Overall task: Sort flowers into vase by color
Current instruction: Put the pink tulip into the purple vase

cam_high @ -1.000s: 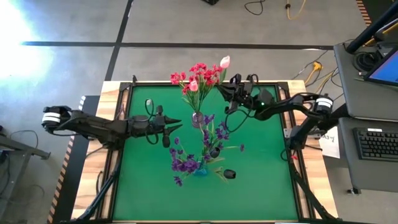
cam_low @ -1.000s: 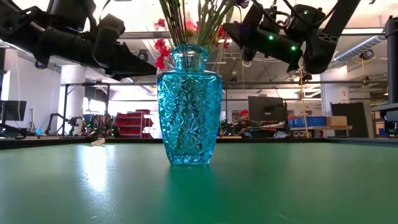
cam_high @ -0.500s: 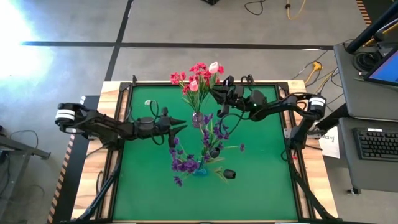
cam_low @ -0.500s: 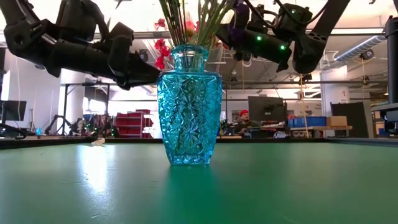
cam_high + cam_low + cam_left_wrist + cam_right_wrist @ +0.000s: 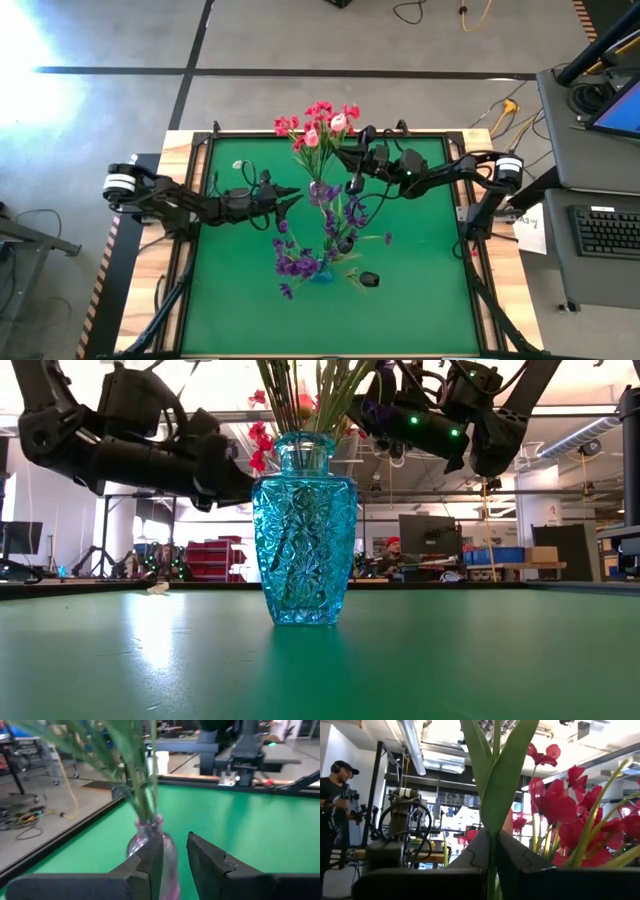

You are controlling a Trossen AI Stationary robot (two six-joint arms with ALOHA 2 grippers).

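Observation:
Red and pink flowers (image 5: pixel 318 122) stand with their stems in a clear pinkish vase (image 5: pixel 318 190) at the mat's far middle. Purple sprays (image 5: pixel 295 262) stand in a blue cut-glass vase (image 5: pixel 305 530) nearer the front. My right gripper (image 5: pixel 347 152) is shut on a pale pink tulip, and its bud (image 5: pixel 338 122) sits among the red blooms. My left gripper (image 5: pixel 175 857) is level and open, just left of the clear vase (image 5: pixel 150 845). Only green mat and part of the clear vase show between its fingers. My right gripper pinches the tulip's green stem (image 5: pixel 492 851) between its two fingers, just below the long leaves (image 5: pixel 495 775). The fingers come from the table's right, slanting upward. The tulip rises past the fingertips, clear of the table; its lower end is hidden.
More purple sprays (image 5: pixel 346 215) rise between the two vases. A dark bloom hangs over the green mat (image 5: pixel 420 290) right of the blue vase. A person (image 5: pixel 332 805) stands in the room beyond the table.
My right gripper has carried the tulip toward the table's left, bringing the bud in among the red blooms. My left gripper has moved right and down toward the clear vase, staying open.

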